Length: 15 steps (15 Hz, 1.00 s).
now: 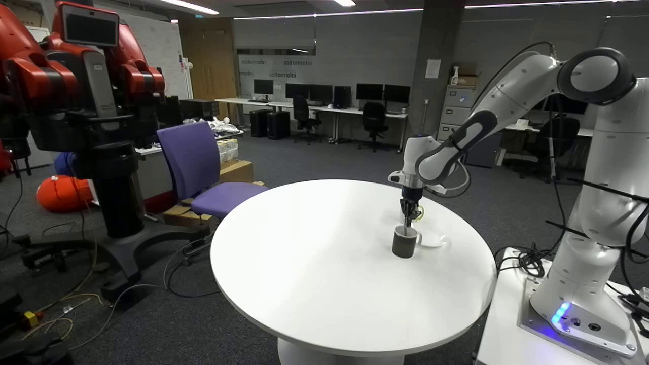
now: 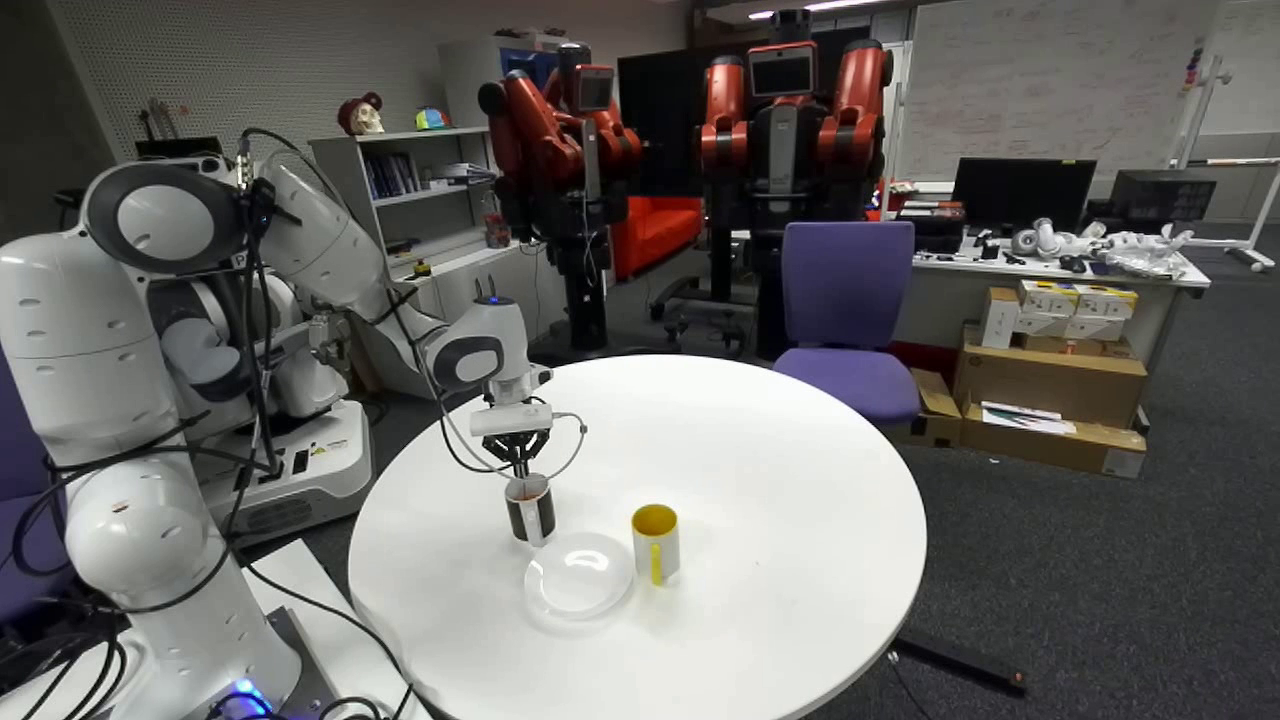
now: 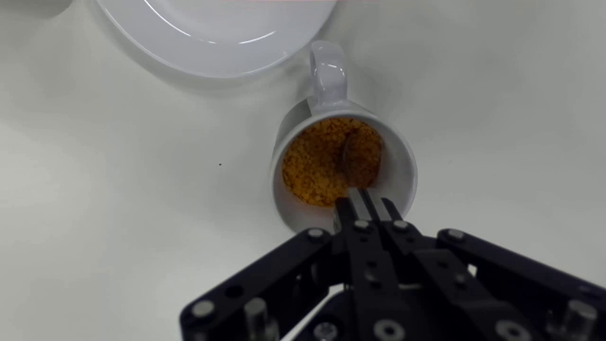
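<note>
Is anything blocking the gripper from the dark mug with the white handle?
Nothing visible does. The gripper is right at the open mouth of the dark mug, with only the mug's orange contents and what may be a spoon below it. The white plate and yellow-handled mug sit off to the side.

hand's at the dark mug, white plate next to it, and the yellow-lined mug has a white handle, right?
Not quite: the yellow-lined mug has a yellow handle, as an exterior view shows. The hand is at the dark mug, with the white plate next to it.
</note>
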Each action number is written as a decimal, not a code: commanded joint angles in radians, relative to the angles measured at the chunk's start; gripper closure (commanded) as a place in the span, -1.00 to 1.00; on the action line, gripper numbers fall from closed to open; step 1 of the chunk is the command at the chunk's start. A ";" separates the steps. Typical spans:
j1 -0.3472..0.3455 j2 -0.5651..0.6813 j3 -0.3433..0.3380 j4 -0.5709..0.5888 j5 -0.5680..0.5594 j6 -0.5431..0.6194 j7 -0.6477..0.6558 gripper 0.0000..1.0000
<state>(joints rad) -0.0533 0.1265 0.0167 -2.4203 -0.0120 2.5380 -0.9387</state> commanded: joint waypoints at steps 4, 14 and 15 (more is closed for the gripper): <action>-0.008 -0.050 -0.030 -0.035 -0.062 0.033 0.036 0.99; -0.003 -0.045 -0.028 -0.038 -0.054 0.025 0.037 0.99; -0.003 -0.052 -0.031 -0.038 -0.063 0.025 0.042 0.99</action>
<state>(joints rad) -0.0529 0.1139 -0.0062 -2.4320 -0.0356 2.5380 -0.9374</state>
